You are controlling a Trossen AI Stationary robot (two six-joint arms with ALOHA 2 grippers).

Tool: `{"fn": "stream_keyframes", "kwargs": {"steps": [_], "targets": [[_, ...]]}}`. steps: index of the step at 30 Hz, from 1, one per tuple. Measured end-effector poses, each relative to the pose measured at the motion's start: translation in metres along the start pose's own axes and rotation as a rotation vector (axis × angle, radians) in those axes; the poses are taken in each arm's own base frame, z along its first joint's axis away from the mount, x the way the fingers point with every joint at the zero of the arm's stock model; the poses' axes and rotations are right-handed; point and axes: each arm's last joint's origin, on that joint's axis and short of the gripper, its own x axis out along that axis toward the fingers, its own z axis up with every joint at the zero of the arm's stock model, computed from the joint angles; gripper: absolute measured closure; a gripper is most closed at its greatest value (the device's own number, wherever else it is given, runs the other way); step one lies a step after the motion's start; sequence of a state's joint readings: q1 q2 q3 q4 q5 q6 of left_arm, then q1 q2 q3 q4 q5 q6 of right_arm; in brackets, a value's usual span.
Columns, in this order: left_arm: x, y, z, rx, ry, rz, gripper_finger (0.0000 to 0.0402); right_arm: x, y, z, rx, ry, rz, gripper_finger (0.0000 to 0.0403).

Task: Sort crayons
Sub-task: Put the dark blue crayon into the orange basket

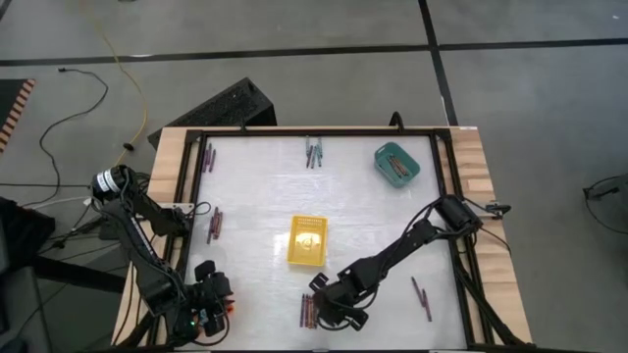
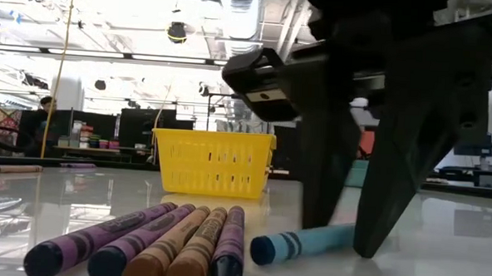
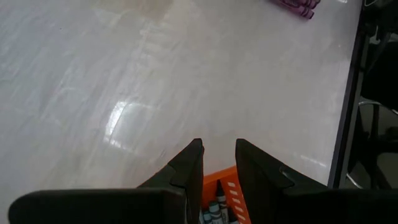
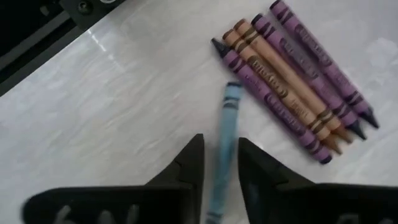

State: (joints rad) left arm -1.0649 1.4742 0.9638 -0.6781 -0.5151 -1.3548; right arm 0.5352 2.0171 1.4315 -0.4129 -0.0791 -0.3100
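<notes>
A light blue crayon (image 4: 229, 118) lies on the white table, and my right gripper (image 4: 220, 140) is open around it near the table's near edge (image 1: 339, 306). Beside it lies a row of several purple and tan crayons (image 4: 292, 74), side by side on the table. At the near left corner my left gripper (image 3: 219, 144) is open above a small orange tray (image 3: 219, 183) with bluish crayons in it. The yellow tray (image 1: 307, 240) stands mid-table and the teal tray (image 1: 396, 164) at the far right. My right gripper has the blue crayon between its two open fingers, toward the crayon's rear end. The fingers slant down from the far right. The crayon runs forward out of the gap, and its free end (image 2: 262, 248) lies on the table. My left gripper has nothing in the gap between its two fingers, slanting down from above. The fingers hide the rest of the tray, and whether it stands on the table cannot be told.
More crayons lie in small groups: purple ones at the far left (image 1: 208, 157) and left (image 1: 215, 224), bluish-grey ones at the far middle (image 1: 313, 150), two near the right edge (image 1: 422, 299). A black frame (image 1: 446, 196) borders the table.
</notes>
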Motion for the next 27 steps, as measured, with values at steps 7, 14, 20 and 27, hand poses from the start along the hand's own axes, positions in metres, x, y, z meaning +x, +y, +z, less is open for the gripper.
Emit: {"fn": "stream_keyframes", "kwargs": {"steps": [7, 14, 20, 27], "targets": [[0.001, 0.000, 0.001, -0.004, -0.014, 0.005, 0.0319, 0.000, 0.014, -0.002, 0.044, 0.060, 0.029, 0.0395], [0.004, 0.002, 0.008, -0.027, -0.064, 0.021, 0.0319, -0.002, 0.020, -0.001, 0.086, 0.077, 0.008, 0.0400], [0.012, 0.000, 0.029, 0.103, -0.172, 0.023, 0.0314, -0.017, 0.019, 0.002, 0.090, 0.073, -0.058, 0.0401], [0.018, -0.009, 0.060, 0.323, -0.396, 0.035, 0.0250, -0.060, 0.014, 0.016, 0.092, -0.021, -0.195, 0.0402]]}}
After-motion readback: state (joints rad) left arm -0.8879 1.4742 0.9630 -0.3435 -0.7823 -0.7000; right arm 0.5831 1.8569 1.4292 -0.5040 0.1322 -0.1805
